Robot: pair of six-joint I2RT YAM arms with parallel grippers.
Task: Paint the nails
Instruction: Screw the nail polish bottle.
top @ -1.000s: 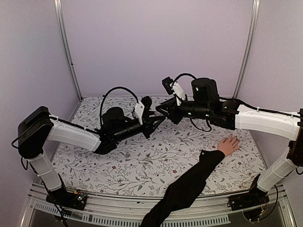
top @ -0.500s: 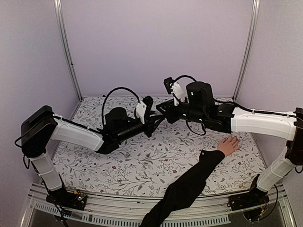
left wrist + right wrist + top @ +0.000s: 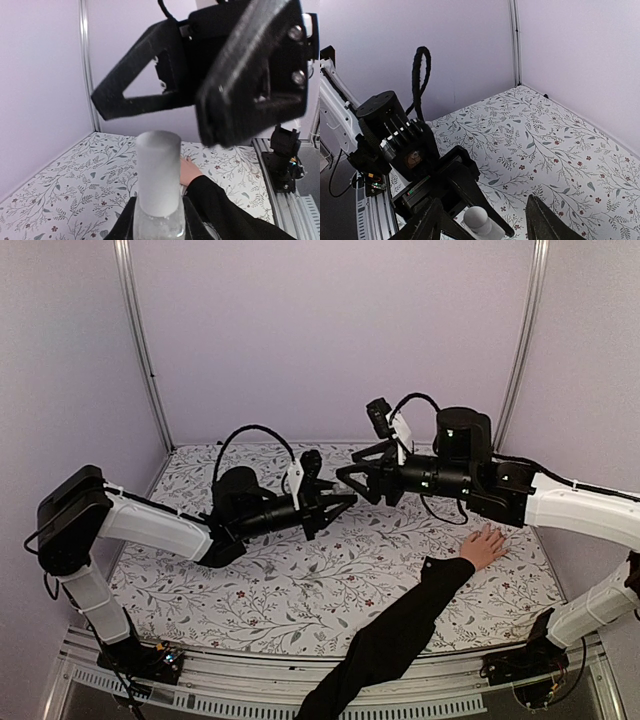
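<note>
1. Nails (image 3: 498, 534) sit at the tips of a person's hand (image 3: 484, 546), but they are too tiny to make out.
2. That hand lies flat on the flowery table (image 3: 300, 585), over on the right side. Its fingers are spread out. A long black sleeve (image 3: 400, 625) runs from it back to the near edge.
3. The left gripper (image 3: 347, 502) is up in the air over the middle of the table. Its fingers are squeezed tight on a small bottle (image 3: 159, 220).
4. The bottle is pale and see-through. It stands upright in the grip and has a round white cap (image 3: 158, 165) on top.
5. The right gripper (image 3: 353, 481) is very close to the cap and faces the left gripper. Its fingers are spread wide and hold nothing.
6. In the right wrist view the cap shows low down in the gap between those two fingers. They do not touch it.
7. In the left wrist view the right gripper looks big and dark, just above the cap.
8. The hand with the nails is well apart from the bottle and from both grippers. From above, it lies just in front of the right arm (image 3: 570, 505).
</note>
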